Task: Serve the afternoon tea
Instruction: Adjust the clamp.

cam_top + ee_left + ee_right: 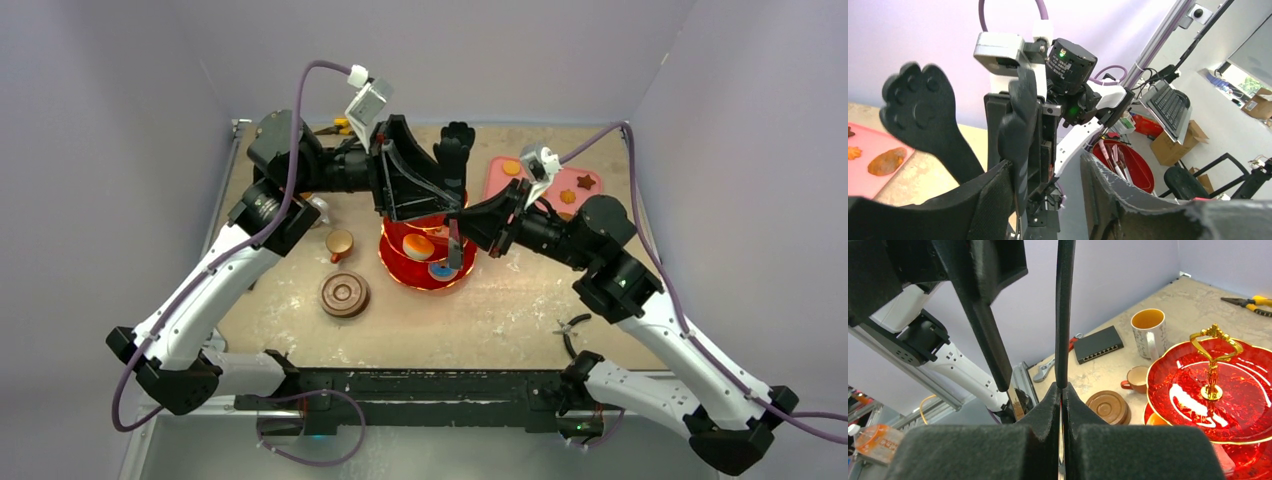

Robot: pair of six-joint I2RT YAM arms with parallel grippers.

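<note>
right pincer [1062,389] clamped shut on one arm of the black tongs [1063,315]. left pincer [1047,164] half open around the other arm, contact unclear. red tiered stand [1243,405] sits mid-desk [500,310] below them.

Soft, even light from above fills the top view. The worktop [500,310] carries only faint shadows under the arms, and the pale walls [100,150] take a lilac cast. The translucent red stand [405,268] glows, its lower edge lit orange. In the right wrist view white glare streaks its top tier, while the near fingers [973,450] are dark and out of focus. In the left wrist view the window [1248,70] blows out white, and the black tongs [920,107] read almost as a silhouette.
</note>
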